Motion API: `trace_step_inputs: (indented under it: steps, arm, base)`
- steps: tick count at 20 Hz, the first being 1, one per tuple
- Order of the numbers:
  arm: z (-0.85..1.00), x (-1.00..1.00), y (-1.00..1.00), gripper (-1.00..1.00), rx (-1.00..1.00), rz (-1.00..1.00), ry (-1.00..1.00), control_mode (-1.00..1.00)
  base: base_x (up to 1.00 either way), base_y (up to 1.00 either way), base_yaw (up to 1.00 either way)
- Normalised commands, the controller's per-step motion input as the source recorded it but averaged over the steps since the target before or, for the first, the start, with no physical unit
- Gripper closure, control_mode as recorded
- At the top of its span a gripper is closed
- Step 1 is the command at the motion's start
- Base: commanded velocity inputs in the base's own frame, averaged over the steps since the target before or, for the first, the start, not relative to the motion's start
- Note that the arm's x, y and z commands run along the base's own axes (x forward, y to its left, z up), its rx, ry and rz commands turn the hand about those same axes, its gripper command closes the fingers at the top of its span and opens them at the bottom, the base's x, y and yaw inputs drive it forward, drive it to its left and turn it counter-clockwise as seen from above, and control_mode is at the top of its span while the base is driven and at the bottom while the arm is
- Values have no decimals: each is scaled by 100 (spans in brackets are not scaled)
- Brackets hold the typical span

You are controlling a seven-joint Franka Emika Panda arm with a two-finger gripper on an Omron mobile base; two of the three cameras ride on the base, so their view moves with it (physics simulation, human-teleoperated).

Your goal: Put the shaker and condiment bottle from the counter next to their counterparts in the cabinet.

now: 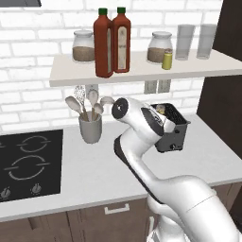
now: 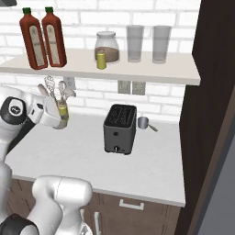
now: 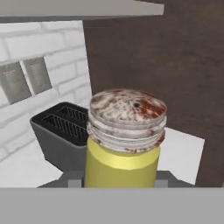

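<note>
White brick runs behind a pale counter (image 2: 151, 160), with a long open shelf (image 1: 142, 71) above it and a dark toaster (image 2: 120, 128) by the wall; you have the shaker (image 3: 124, 140) clamped in the gripper (image 2: 62, 117), held upright above the counter, its yellow body between the closed fingers and its mottled cap standing proud of them; the condiment bottle (image 1: 102, 42) already stands on the shelf beside its labelled partner (image 1: 122, 41), and the twin shaker (image 1: 167, 59) sits further along, just in front of a glass jar (image 1: 159, 47)

Judge this thing as light, rigid and smooth-walled — it will likely slip or twist rather than crush; keep your hold on the yellow body below the cap, never on the cap itself, which may turn; being small with a narrow base, it could topple if you set it down tilted — lower it flat beside the twin, clear of the jar
</note>
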Motion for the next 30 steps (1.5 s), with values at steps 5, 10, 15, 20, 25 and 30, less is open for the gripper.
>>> trace_step_inputs:
  steps: [5, 10, 15, 20, 25, 30]
  arm:
    - [76, -18, -38, 100, 3, 5, 5, -100]
    - [61, -3, -42, 100, 1, 2, 7, -100]
    - [57, 9, -41, 100, 2, 4, 13, -100]
    - [-22, -2, -20, 100, -9, 20, -2, -100]
    - [10, -1, -3, 100, -11, 21, -17, -100]
    - [53, 0, 0, 100, -2, 19, -12, -100]
  base:
    - [0, 0, 0]
    - [0, 0, 0]
    - [0, 0, 0]
    - [0, 0, 0]
    - [0, 0, 0]
    - [0, 0, 0]
